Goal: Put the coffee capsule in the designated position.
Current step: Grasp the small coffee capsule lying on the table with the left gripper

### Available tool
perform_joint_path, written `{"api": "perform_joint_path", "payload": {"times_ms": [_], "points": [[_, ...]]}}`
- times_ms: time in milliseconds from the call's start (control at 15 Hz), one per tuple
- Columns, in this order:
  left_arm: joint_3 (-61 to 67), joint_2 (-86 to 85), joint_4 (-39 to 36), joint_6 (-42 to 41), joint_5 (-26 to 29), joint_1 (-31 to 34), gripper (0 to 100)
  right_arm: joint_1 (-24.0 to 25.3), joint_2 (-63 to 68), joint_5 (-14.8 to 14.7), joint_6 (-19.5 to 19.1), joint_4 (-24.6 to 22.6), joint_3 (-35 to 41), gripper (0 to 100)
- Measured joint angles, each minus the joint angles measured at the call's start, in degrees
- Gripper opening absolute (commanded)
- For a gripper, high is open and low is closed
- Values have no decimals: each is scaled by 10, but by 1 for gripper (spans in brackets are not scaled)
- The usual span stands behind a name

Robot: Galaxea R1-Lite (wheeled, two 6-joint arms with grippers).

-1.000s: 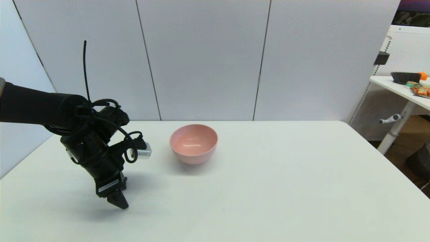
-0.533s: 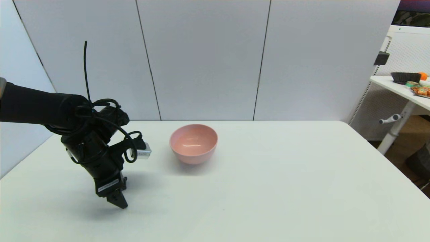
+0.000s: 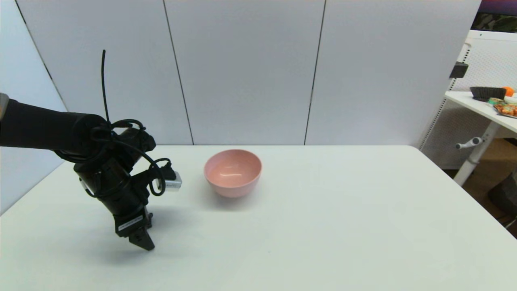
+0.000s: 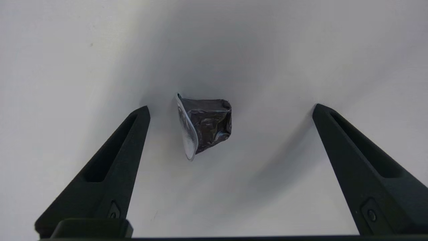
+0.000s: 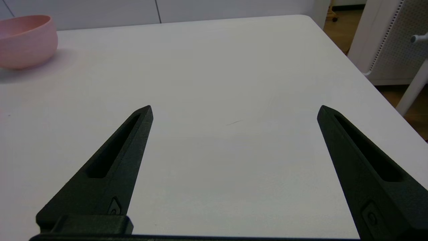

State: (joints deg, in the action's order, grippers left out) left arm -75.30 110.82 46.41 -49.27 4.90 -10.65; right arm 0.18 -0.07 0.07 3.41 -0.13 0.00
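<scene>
While the left arm reaches low over the near-left part of the plain white counter (image 3: 323,210), its black two-fingered left end effector (image 4: 230,112) points down at the surface with its fingers spread wide apart. Between those fingers, touching neither, lies the tiny dark grey, dully shiny coffee capsule (image 4: 204,125). It rests on its side on the counter, its wider flat silvery rim turned toward one finger and its crumpled, tapered body toward the other. In the head view the capsule itself is hidden behind the end effector's tip (image 3: 141,242), which sits close above the counter in its own shadow.

The round, smooth pale pink bowl with the glossy inside (image 3: 233,172) stands upright farther back on the counter, toward the middle, well apart from the left end effector and to its right. Nothing shows inside it but pale reflections. A looped black cable (image 3: 121,137) and a small silver connector block (image 3: 173,184) hang at the left wrist.

The right end effector (image 5: 234,112) is outside the head view; its own camera shows its fingers likewise wide apart, holding nothing, above the right part of the counter, with the pink bowl far off near the picture's edge. Beyond the counter's right edge stands a second white table (image 3: 484,107) carrying a dark tray and some small colourful items.
</scene>
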Motion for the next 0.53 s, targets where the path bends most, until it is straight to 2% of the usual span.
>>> {"api": "perform_joint_path", "payload": {"times_ms": [67,533], "points": [[0,0,0,0,0,0,0,0,0,0,0,0,0,100],[-1,0,0,1,0,0,0,0,0,0,0,0,0,100]]}}
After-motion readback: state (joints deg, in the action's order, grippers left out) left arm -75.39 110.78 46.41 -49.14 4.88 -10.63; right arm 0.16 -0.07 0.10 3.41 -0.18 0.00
